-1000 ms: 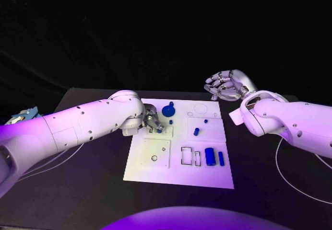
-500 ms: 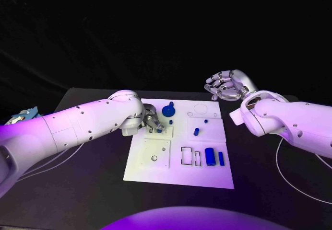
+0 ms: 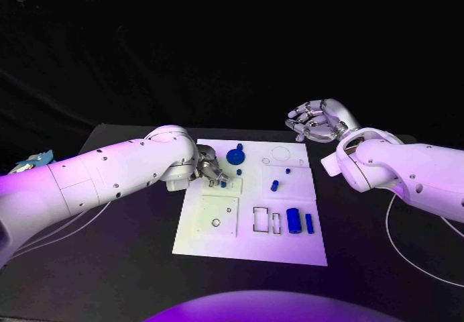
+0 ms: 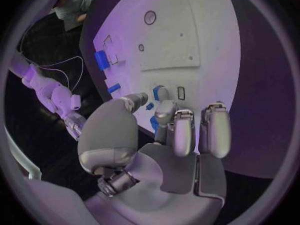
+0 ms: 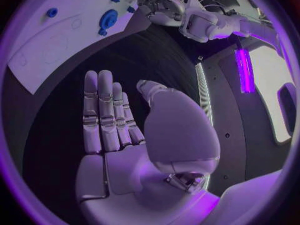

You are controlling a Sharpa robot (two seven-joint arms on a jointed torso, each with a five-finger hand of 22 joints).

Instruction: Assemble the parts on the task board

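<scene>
The left hand (image 3: 212, 169) sits low over the board (image 3: 218, 245) at its ten o'clock corner, just where it was a second ago; only the arm has crept a touch outward. From the left wrist, its fingers (image 4: 178, 130) curl down around a small blue part (image 4: 160, 93) beside a little slot, touching it, though I cannot tell whether they truly grip it. A blue disc (image 3: 235, 156) lies near twelve o'clock, a short peg (image 3: 275, 184) at the centre, and two blue bars (image 3: 293, 220) stand side by side toward four o'clock. The right hand (image 3: 320, 121) hangs above the bench (image 3: 126, 261) at one o'clock, off the board, no higher than before, fingers (image 5: 100, 110) straight, holding nothing.
</scene>
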